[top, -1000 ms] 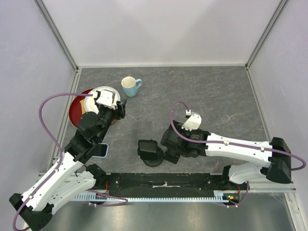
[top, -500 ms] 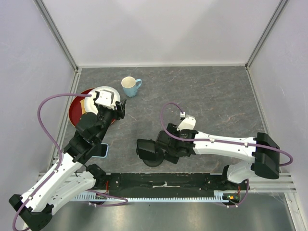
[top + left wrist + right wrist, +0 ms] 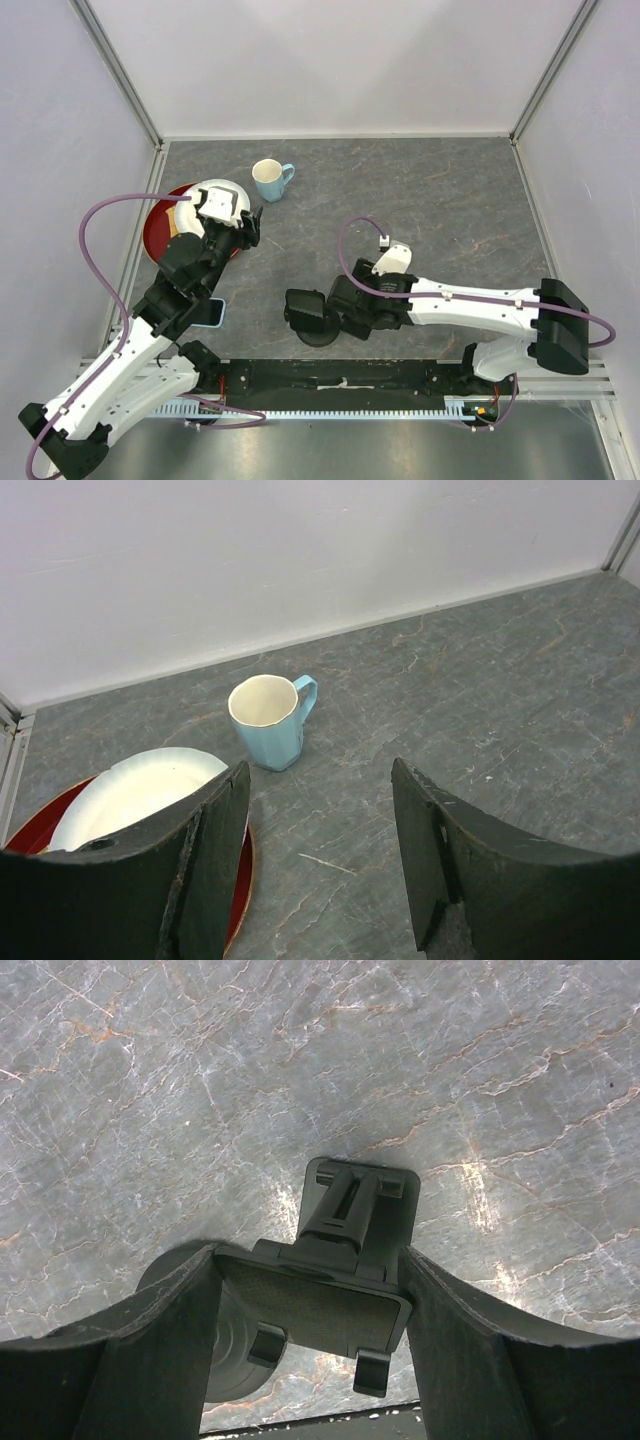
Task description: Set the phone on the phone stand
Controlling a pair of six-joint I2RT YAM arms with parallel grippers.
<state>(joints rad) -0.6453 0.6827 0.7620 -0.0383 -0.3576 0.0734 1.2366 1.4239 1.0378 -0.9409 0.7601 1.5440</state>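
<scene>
The black phone stand [image 3: 308,314] stands at the table's near middle. My right gripper [image 3: 338,308] reaches it from the right, and its fingers press both sides of the stand's cradle plate [image 3: 318,1312] in the right wrist view, where the gripper [image 3: 310,1255] frames it. The stand's round base [image 3: 232,1352] rests on the table. The light blue phone [image 3: 212,312] lies flat at the near left, partly hidden under my left arm. My left gripper [image 3: 250,226] is open and empty, above the plate's edge; it also shows in the left wrist view [image 3: 320,780].
A white plate [image 3: 222,190] lies on a red tray [image 3: 160,235] at the left; the plate also shows in the left wrist view [image 3: 140,785]. A light blue mug [image 3: 270,180] stands behind them, seen as well from the left wrist [image 3: 268,720]. Walls enclose the table.
My right arm has moved down a little and closed its gripper on the stand. The left arm and the phone have not moved.
</scene>
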